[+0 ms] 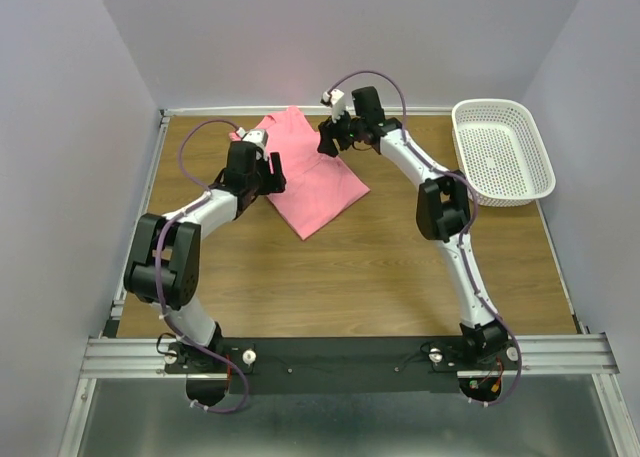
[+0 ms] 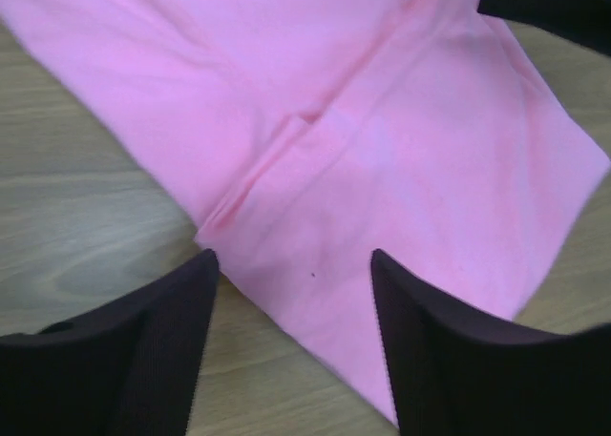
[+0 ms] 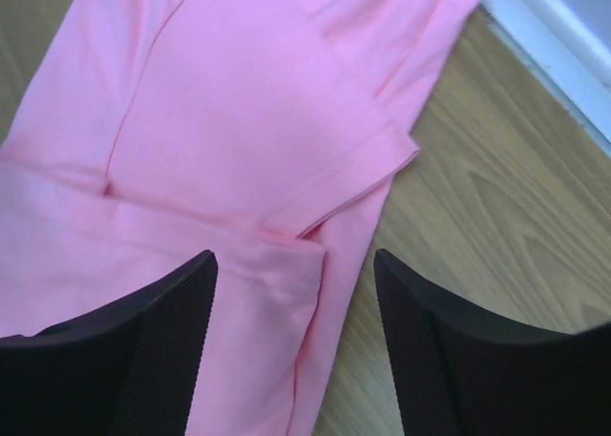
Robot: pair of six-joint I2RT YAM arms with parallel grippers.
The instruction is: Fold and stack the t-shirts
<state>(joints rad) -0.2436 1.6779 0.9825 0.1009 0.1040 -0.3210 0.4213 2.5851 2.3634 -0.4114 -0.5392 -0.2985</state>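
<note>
Left gripper hung jaws apart over pink t-shirt | I saw right gripper apart above it too | t-shirt lay on worktop

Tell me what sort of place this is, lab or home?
Probably a lab test cell, not a home: plain pale-grey partition walls box in a wood-grain tabletop, a bare aluminium extrusion rail runs along its near edge, with a salmon-pink cloth t-shirt and a white plastic mesh basket as props.
</note>
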